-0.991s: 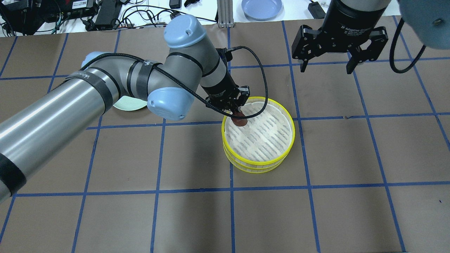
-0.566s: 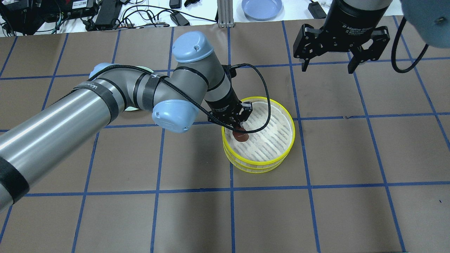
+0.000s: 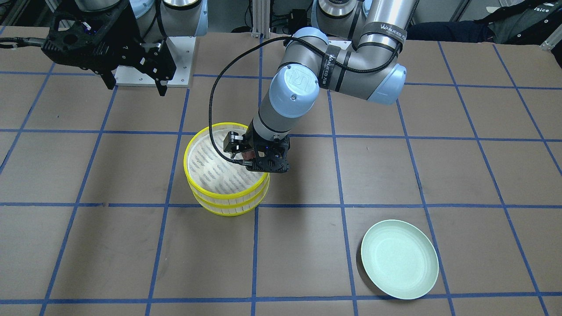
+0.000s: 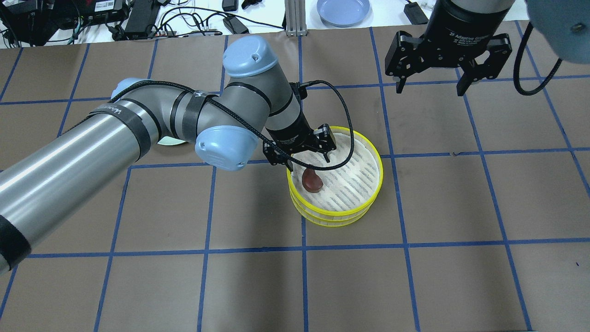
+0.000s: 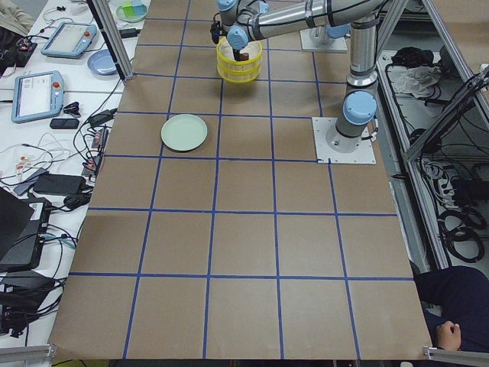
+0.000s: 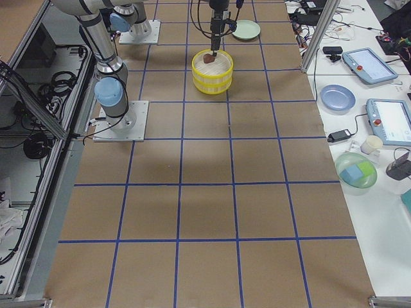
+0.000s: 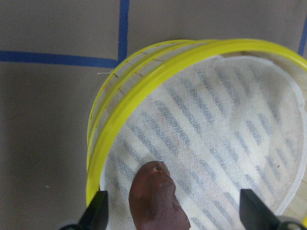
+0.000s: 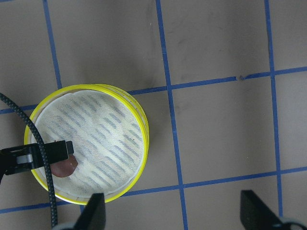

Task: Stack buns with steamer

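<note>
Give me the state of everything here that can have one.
Steamer, two tiers stacked, no lid.
Brown bun, lying loose in the steamer's upper tier.
Left gripper, open over the brown bun.
Right gripper, open, empty.
Plate, empty.

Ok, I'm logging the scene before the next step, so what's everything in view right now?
steamer tiers: two, yellow rims, whitish walls, stacked near the table's middle
brown bun: one, reddish-brown, lying in the top tier near its rim
green plate: one, pale green, empty, on the table apart from the stack
blue plate: one, on the white bench beyond the table
table: one, brown with a blue tape grid
left gripper: one, black, open, over the bun, fingers clear of it
right gripper: one, black, open, raised away from the stack
</note>
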